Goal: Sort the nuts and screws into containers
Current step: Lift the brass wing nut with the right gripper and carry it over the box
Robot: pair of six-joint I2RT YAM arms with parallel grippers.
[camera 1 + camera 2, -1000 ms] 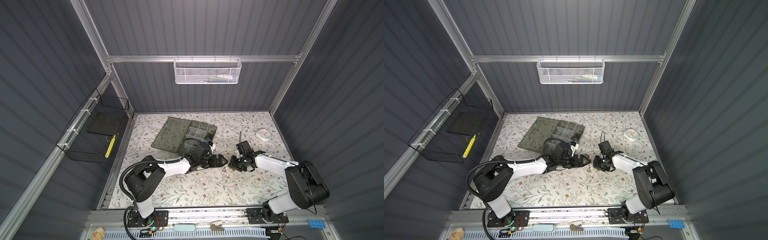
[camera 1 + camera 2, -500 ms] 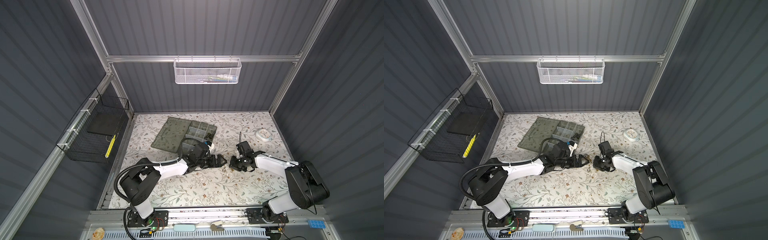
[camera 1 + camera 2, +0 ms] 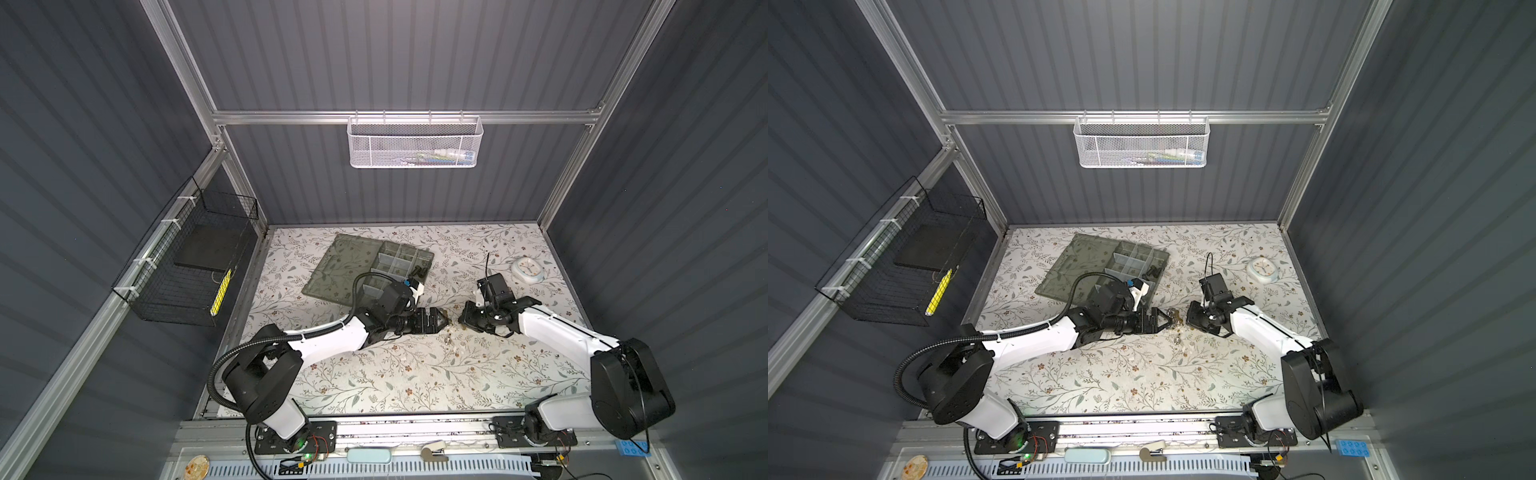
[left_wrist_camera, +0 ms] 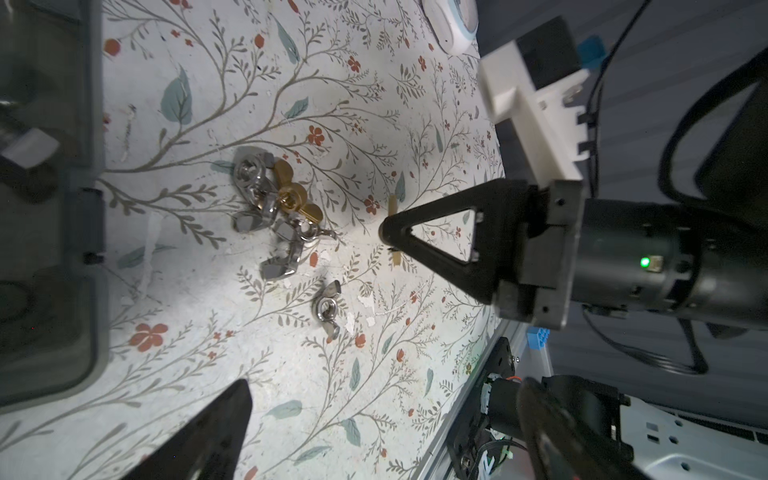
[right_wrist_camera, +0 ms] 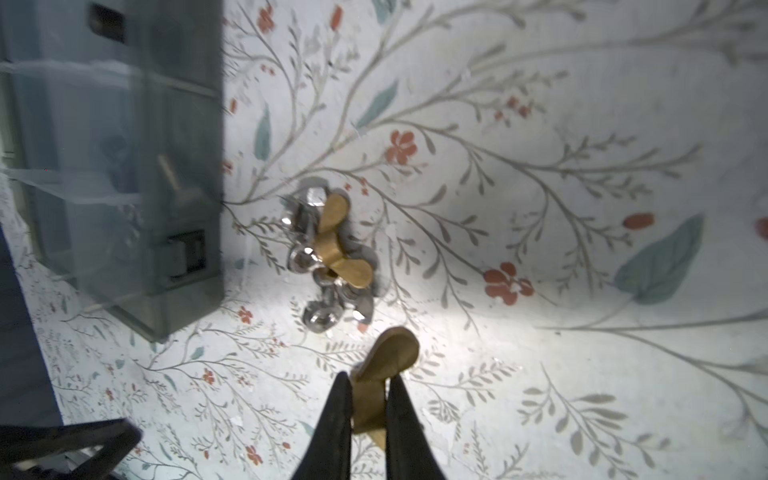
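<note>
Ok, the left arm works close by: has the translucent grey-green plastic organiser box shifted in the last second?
No. The grey-green organiser box lies just where it did relative to the round white clock.

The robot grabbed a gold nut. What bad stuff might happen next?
The right gripper pinches the gold nut by one end only, so it might twist or slip out on the way to the box. The open left gripper sits close by, beside the pile, so the two arms might bump or scatter it.
</note>
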